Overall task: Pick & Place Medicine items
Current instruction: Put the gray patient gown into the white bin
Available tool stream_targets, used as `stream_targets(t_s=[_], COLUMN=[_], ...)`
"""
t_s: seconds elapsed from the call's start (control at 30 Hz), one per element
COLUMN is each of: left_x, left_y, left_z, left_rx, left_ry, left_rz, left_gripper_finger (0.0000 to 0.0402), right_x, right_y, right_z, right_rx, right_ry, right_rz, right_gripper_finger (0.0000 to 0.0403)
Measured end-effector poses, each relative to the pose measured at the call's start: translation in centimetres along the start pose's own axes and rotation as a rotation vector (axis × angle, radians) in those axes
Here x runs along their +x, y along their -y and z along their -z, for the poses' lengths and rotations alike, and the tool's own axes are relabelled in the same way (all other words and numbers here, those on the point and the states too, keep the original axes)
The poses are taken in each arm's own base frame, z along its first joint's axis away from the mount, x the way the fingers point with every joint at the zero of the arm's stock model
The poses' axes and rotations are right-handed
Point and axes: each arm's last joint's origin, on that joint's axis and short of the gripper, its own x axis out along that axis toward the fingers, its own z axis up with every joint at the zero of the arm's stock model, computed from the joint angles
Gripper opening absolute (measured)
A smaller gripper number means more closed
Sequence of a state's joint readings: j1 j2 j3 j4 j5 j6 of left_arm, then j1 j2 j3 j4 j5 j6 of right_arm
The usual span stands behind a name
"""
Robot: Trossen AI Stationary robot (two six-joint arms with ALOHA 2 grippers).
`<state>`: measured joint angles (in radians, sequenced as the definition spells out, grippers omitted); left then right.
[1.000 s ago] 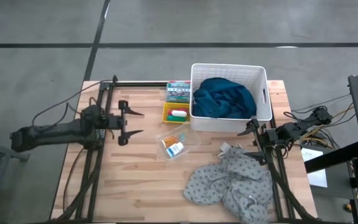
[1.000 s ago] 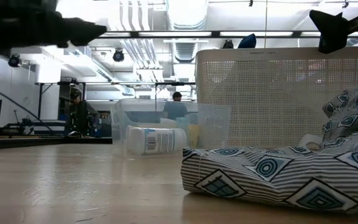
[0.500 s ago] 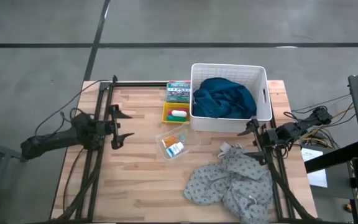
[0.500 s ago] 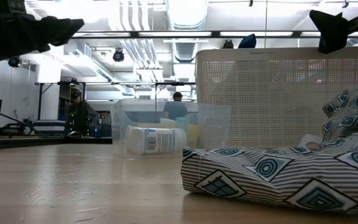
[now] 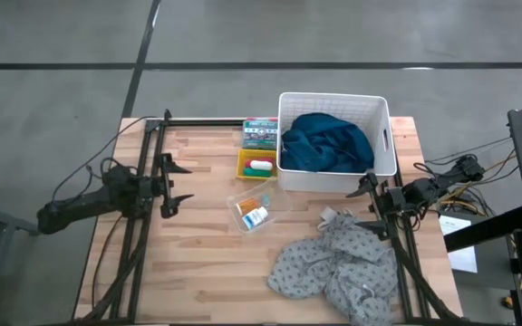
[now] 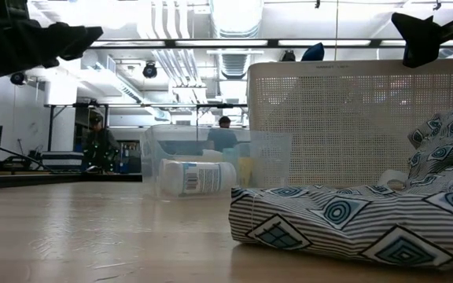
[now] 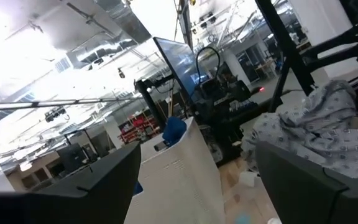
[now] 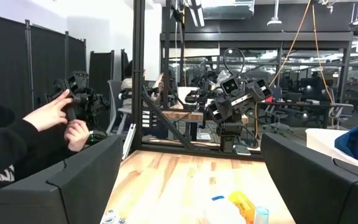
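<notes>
Nearest to the work was the left gripper, raised off the pale wooden slatted table near its left edge, its two dark fingers spread apart and grasping nothing, pointing across the boards toward the table's middle; the medicine items lay on that same heading, so the reach, as I judged it, would run almost straight ahead of the jaws rather than sideways.

The first of them was the small clear plastic tray near the table's centre, holding the white-and-blue bottle and a small orange pack; in the low view the bottle lay on its side, and from above its long axis looked skewed to the gripper's line of approach, so a wrist turn would probably be needed.

Beyond it, the yellow tray with a white and red tube sat against the white perforated plastic basket, with a green printed box farther back.

Farthest off, the right gripper waited at the right edge beside the grey dotted cloth, fingers spread wide and empty; the two grippers looked about equally far from the clear tray, but the crumpled cloth crowded the right one's path, so the left seemed better placed.
</notes>
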<state>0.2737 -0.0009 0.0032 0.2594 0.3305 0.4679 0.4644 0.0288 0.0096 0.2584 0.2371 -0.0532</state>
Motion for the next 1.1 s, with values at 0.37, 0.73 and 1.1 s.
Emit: stream_targets(t_s=[0.37, 0.73, 1.1], left_x=[-0.1, -0.3, -0.3], left_y=[0.4, 0.5, 0.5], left_z=[1.6, 2.2, 2.2], left_rx=[-0.305, -0.309, -0.309], left_ry=[-0.195, -0.274, -0.274], left_rz=[-0.083, -0.116, -0.116], left_gripper_finger=[0.0320, 0.0320, 0.0320], right_x=[0.0, 0.0, 0.0], right_y=[0.0, 0.0, 0.0], right_z=[0.0, 0.0, 0.0], right_rx=[0.000, 0.000, 0.000], right_ry=[0.000, 0.000, 0.000], right_rz=[0.000, 0.000, 0.000], right_gripper_finger=[0.0380, 0.0380, 0.0380])
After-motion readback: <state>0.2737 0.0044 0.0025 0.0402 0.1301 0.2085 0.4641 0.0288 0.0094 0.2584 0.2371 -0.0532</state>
